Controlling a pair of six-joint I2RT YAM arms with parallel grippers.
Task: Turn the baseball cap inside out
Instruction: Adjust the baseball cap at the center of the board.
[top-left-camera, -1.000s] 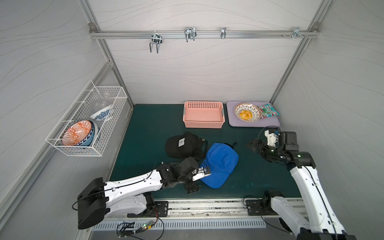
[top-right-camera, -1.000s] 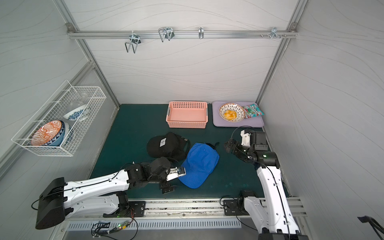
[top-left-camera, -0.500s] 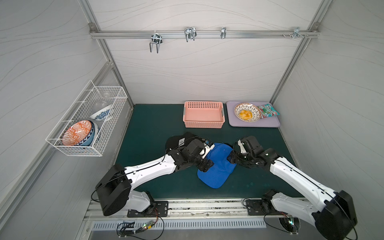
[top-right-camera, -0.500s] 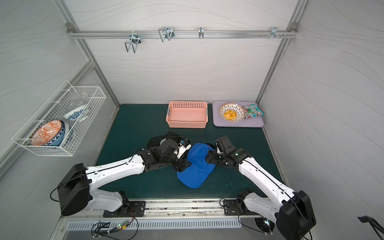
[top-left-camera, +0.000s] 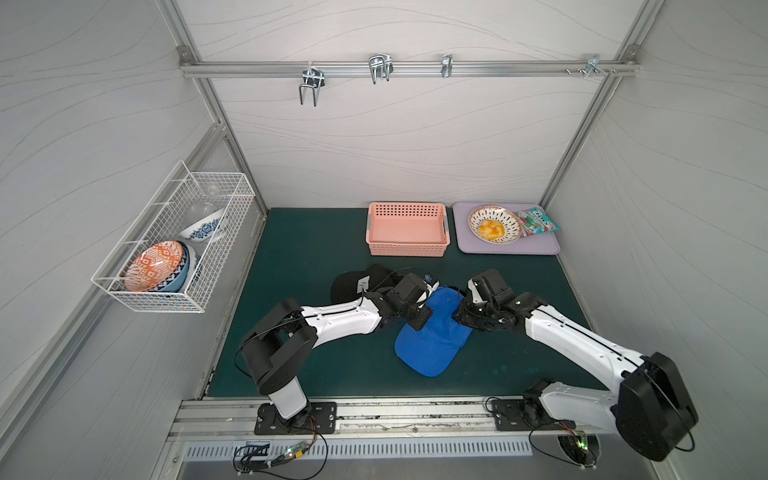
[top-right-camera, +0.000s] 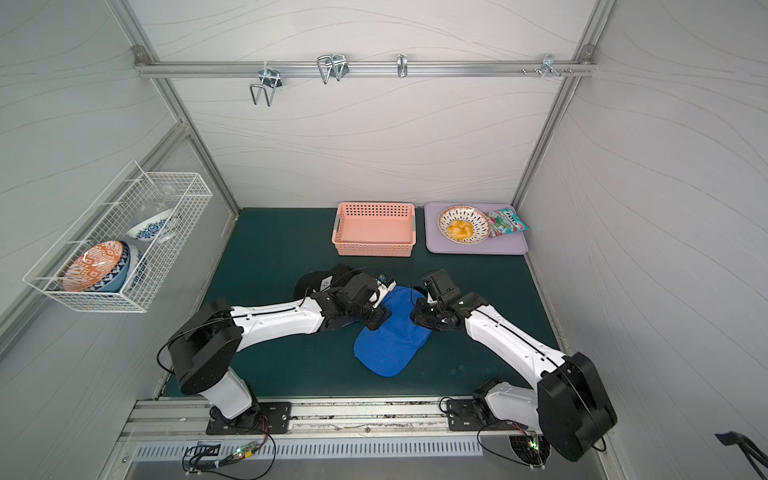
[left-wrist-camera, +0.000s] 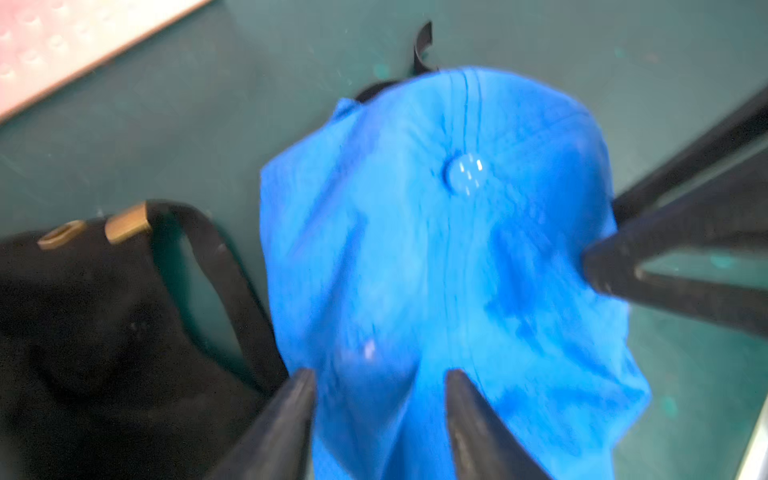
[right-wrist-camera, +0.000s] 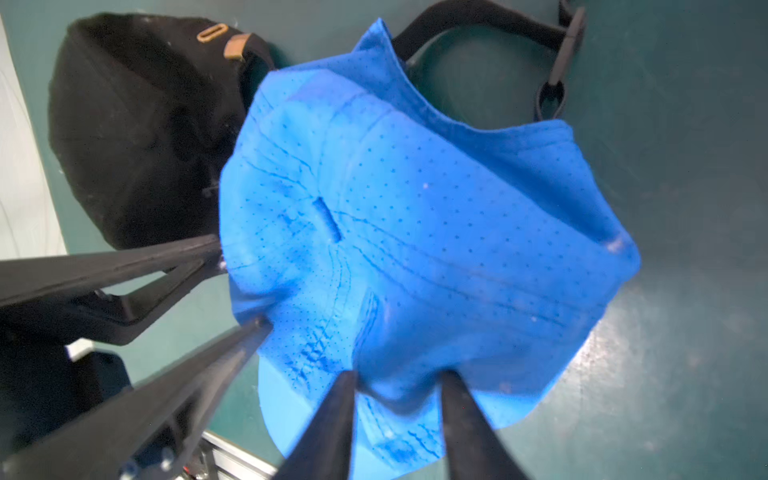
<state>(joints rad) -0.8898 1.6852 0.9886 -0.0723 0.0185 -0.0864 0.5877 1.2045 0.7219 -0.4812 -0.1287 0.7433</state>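
Blue cap (top-left-camera: 432, 345): button-side up on the table (top-left-camera: 316, 241), just beside the black cap (top-left-camera: 353, 282).
Left hand (left-wrist-camera: 378, 386): closing on a crown fold nearest the black cap.
Right hand (right-wrist-camera: 397, 382): closing on the opposite fold, likely to spread the crown.

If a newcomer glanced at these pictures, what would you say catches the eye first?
The bright blue cap in the middle of the green mat stands out first, with the left hand and right hand each closing on a fold of its crown from opposite sides. Next come the black cap close beside it and the orange patterned bowl in the wire basket on the wall.
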